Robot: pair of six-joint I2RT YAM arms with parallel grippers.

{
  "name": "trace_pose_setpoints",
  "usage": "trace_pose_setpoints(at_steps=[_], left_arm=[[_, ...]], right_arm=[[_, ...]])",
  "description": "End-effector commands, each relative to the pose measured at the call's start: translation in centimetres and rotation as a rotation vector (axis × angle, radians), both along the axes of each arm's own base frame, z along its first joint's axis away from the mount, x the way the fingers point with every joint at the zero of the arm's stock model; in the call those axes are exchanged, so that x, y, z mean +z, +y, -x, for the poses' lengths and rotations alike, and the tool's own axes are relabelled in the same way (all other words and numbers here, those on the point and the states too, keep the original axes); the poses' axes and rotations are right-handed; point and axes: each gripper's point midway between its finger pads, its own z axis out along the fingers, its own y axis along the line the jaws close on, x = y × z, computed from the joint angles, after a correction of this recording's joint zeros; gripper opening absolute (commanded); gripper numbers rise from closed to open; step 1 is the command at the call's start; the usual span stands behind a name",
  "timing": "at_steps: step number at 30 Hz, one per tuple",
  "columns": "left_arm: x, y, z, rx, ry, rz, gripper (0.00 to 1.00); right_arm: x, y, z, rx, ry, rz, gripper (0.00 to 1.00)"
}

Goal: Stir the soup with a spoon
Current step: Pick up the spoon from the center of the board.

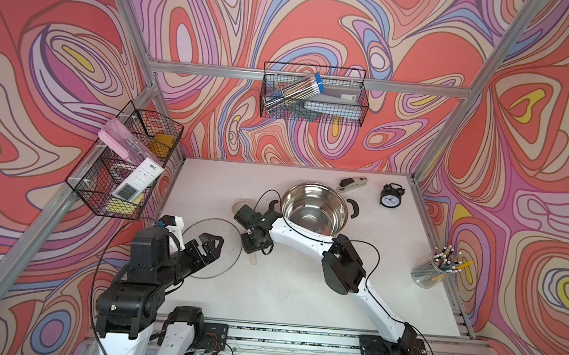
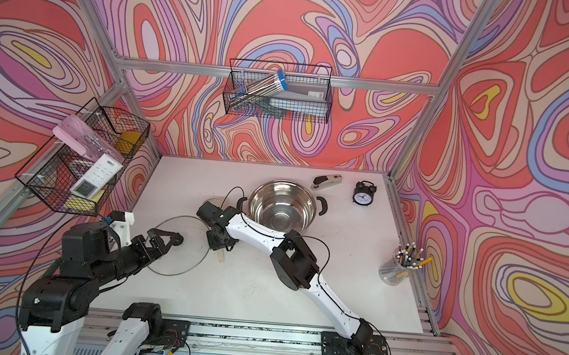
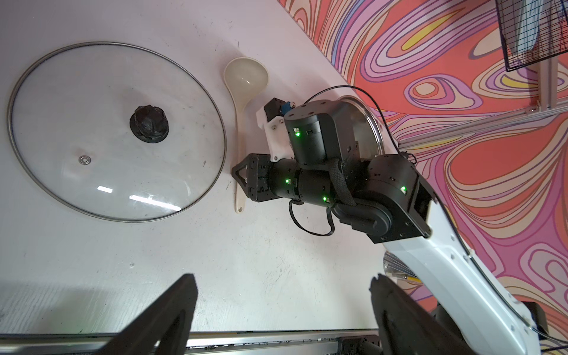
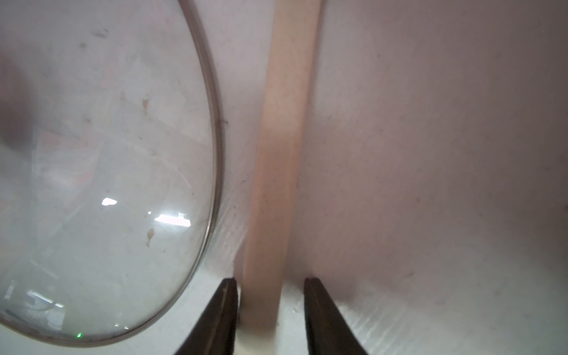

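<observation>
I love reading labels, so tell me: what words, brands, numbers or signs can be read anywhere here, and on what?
No text reads clearly enough to quote.
Alarm clock: dial numerals, too small to read.
White remote in the side basket: dark logo and button marks, too small.
Grey box in the back basket: pale label, blurred.

White table (image 1: 301, 292): pot (image 1: 308, 205), glass lid (image 3: 92, 172), ladle (image 3: 238, 129), stapler (image 1: 352, 184), alarm clock (image 1: 390, 196), pencil jar (image 1: 431, 273).

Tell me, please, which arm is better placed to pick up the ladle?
Right: the right fingers straddle the handle of the ladle on the table, not yet clamped. The left fingers stand open farther off, by the glass lid.
</observation>
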Motion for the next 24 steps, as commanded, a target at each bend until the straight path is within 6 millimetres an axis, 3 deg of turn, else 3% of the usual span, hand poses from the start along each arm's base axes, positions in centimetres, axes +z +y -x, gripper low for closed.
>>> trace_pose_setpoints(at_steps=[1,9,14,24], left_arm=[[0.2,-0.2,0.7,-0.012,0.001,0.002,0.92],[0.0,-0.4,0.6,-0.016,0.000,0.018,0.93],[-0.2,-0.9,0.2,-0.029,-0.015,0.051,0.93],[-1.6,-2.0,-0.7,-0.047,-0.025,0.143,0.86]], right_arm=[[-2.3,0.0,0.2,-0.005,0.024,0.022,0.28],[-1.4,-0.5,0.4,-0.032,0.012,0.012,0.00],[1.0,-0.7,0.1,-0.033,-0.025,-0.010,0.00],[11.2,-0.9,-0.4,-0.036,-0.144,-0.145,0.00]])
